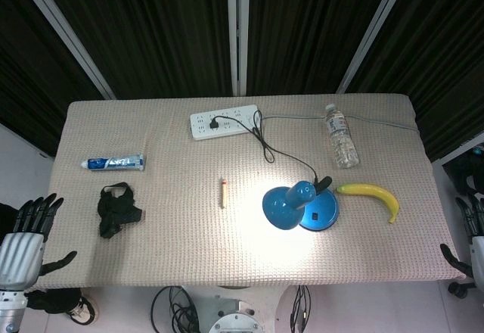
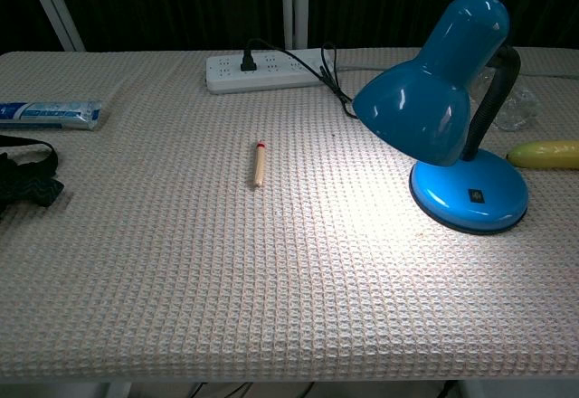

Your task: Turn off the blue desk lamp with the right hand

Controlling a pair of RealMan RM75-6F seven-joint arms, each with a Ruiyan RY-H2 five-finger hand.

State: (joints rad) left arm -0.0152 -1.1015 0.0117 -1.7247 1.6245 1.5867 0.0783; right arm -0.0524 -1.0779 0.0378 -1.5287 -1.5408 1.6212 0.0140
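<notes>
The left hand (image 1: 26, 231) waits off the tabletop's (image 1: 181, 250) edge, far left of the blue desk lamp (image 1: 299, 204), fingers spread, holding nothing. Left of the lamp lie a toothpaste tube (image 1: 113, 163), a black strap (image 1: 117, 210) and a small wooden stick (image 1: 223, 193). The lamp is lit. A banana (image 1: 372, 196) lies just right of it. The right hand (image 1: 470, 234) sits far right, mostly hidden; I cannot tell its fingers.
</notes>
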